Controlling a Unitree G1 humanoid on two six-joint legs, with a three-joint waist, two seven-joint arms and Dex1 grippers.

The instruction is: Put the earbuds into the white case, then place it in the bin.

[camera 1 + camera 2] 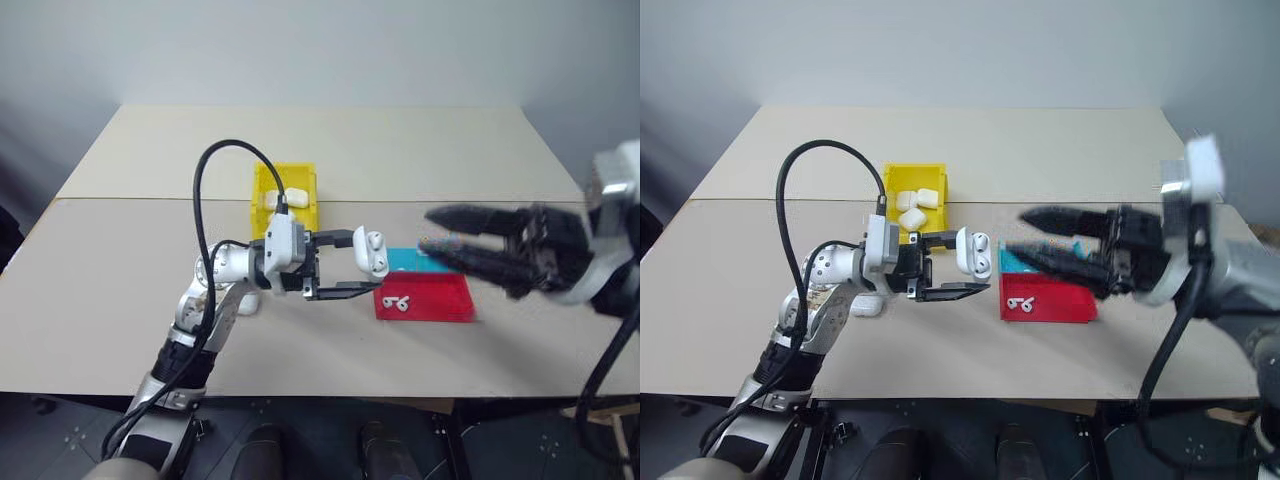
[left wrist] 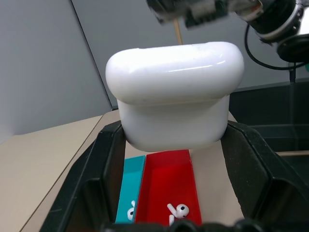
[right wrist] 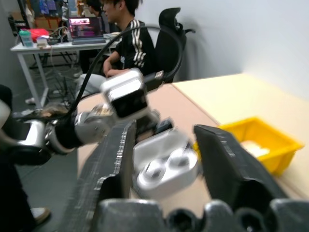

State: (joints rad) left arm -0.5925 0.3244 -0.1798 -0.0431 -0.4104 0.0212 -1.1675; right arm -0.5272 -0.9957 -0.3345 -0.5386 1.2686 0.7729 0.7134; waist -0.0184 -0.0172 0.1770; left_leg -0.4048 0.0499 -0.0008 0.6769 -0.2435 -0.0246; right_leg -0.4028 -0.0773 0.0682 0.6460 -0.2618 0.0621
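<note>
Two earbuds [image 1: 396, 303] lie in the red tray [image 1: 440, 300]; my left end effector [image 1: 350, 262] clamps the white case [image 1: 371, 252], my right end effector [image 1: 432, 243] stands parted beside it.

Beige table [image 1: 420, 150] against a plain grey wall [image 1: 300, 50]; beyond the tool, a black office chair [image 3: 169, 34] and a desk [image 3: 58, 47].

The white case [image 2: 175, 94] is glossy, smooth plastic with soft highlights across its lid. The left gripper [image 1: 352, 264] has matt black plastic fingers with ridged inner faces. The bin [image 1: 288, 196] is bright yellow plastic, and the red tray [image 1: 425, 298] and blue tray [image 1: 412, 260] look like smooth, slightly shiny plastic. The earbuds [image 1: 396, 303] are glossy white. The table [image 1: 120, 290] is matt, pale beige.
</note>
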